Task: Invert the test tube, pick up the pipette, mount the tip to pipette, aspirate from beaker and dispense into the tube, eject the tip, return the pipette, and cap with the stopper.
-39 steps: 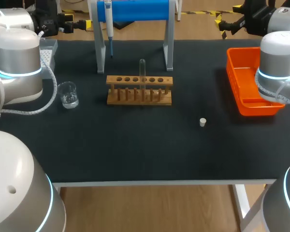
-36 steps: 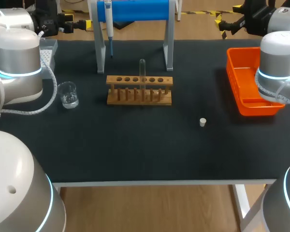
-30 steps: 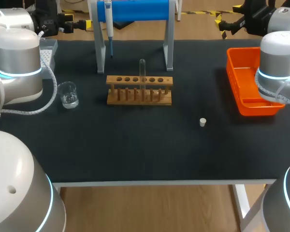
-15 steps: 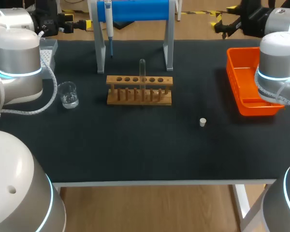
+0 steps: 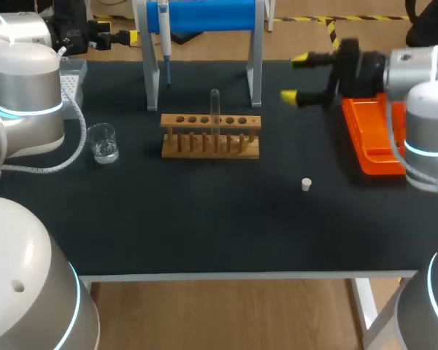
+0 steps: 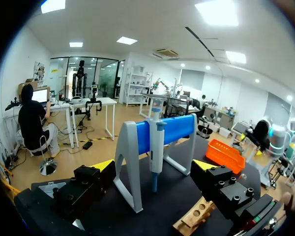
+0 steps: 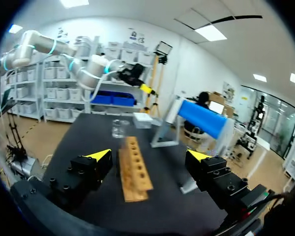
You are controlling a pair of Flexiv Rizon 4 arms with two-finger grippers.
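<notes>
The right gripper is hovering above the black table, between the orange plastic tray and the white stand with a blue crossbar. Its fingers are standing spread wide apart and are holding nothing. In the right wrist view the light wooden test tube rack is lying ahead of the gripper.

The left gripper is hanging at the table's far left corner, its fingers likewise spread and holding nothing.

The clear glass test tube is standing upright in the rack. The white and blue pipette is hanging on the stand. The small clear glass beaker is sitting left of the rack. The small white stopper is lying alone on the table, right of and nearer than the rack.
</notes>
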